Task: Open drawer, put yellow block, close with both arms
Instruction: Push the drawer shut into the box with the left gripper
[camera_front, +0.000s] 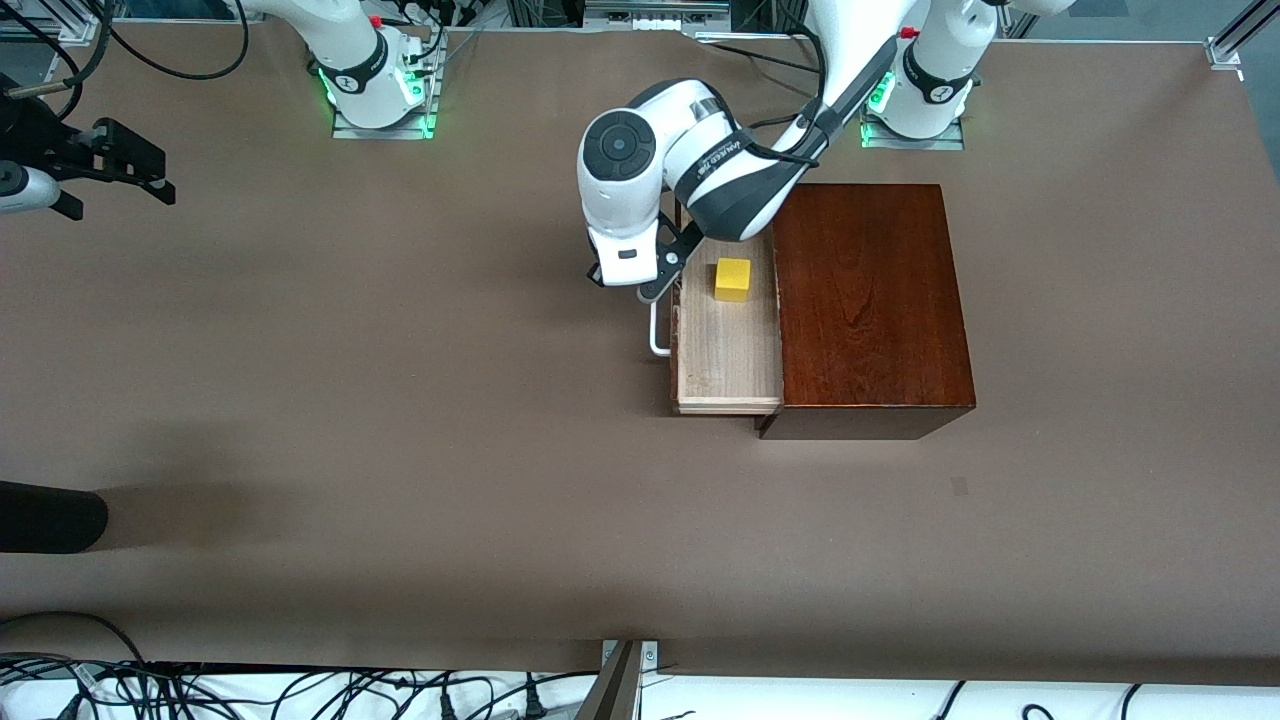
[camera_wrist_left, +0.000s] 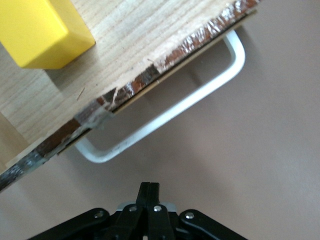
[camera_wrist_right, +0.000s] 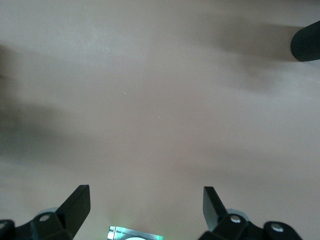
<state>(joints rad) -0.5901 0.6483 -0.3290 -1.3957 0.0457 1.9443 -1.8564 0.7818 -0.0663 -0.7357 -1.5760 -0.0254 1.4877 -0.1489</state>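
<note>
Block (camera_front: 732, 279) in open drawer (camera_front: 728, 360) (handle (camera_wrist_left: 165, 115) ungrasped).

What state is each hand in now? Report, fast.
Left hand: shut, holding nothing, just off the drawer handle.
Right hand: open, empty, over bare table.

A brown table (camera_front: 400, 450) (matte, evenly lit) edged by tangled cables (camera_front: 250, 690).

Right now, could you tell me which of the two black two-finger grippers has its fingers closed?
The left gripper, beside the white U-shaped bar handle; the right gripper is open.
</note>
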